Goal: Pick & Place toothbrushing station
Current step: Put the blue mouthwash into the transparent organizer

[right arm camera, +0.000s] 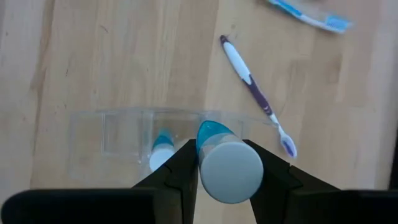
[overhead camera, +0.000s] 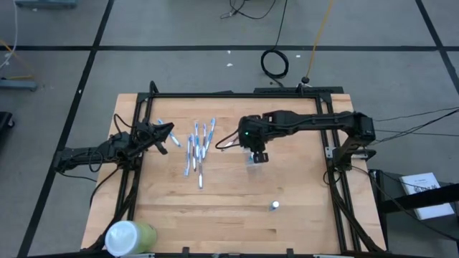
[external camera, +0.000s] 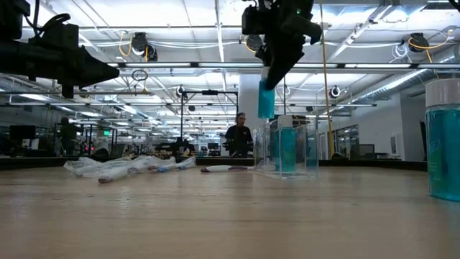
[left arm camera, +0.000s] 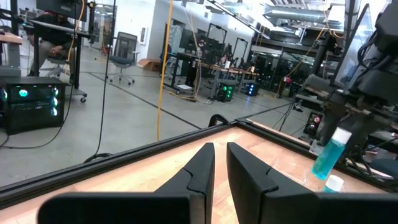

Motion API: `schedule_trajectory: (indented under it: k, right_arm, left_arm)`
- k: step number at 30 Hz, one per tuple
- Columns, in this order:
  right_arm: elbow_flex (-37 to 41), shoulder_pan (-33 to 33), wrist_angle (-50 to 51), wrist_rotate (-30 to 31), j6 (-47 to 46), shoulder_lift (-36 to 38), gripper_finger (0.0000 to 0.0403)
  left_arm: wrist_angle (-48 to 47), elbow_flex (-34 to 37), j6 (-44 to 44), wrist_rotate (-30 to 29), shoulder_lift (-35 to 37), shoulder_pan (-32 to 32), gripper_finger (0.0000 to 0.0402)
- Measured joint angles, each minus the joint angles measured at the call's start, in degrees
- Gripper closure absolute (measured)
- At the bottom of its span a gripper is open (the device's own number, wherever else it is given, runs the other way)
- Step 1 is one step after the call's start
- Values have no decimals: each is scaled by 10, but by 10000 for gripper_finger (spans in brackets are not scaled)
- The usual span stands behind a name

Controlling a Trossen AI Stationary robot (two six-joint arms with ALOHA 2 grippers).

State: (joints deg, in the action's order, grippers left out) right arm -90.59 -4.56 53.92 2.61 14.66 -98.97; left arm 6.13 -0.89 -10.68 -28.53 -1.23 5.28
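Right wrist view: tube (right arm camera: pixel 227 168) clamped in right claw (right arm camera: pixel 227 165) (above clear cup (right arm camera: pixel 124 134))

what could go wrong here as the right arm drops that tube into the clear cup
1. The right gripper holds the teal tube tilted above the clear cup; it may catch the rim and topple outside.
2. The cup already holds a tube, so the new one could jam against it or tip the light cup.
3. The purple toothbrush lies close beside the cup, so a nudged cup may push it.
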Motion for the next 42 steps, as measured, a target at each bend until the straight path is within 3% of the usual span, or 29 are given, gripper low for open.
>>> schedule_trajectory:
  k: [5, 17, 42]
  right_arm:
    - [1, 0, 1, -29, -2, -17, 303]
    - [4, 0, -21, -29, 0, -50, 303]
    - [104, -10, -136, -29, 8, -50, 303]
  left_arm:
    - [0, 0, 0, 0, 0, 0, 355]
    - [0, 0, 0, 0, 0, 0, 355]
    - [0, 0, 0, 0, 0, 0, 355]
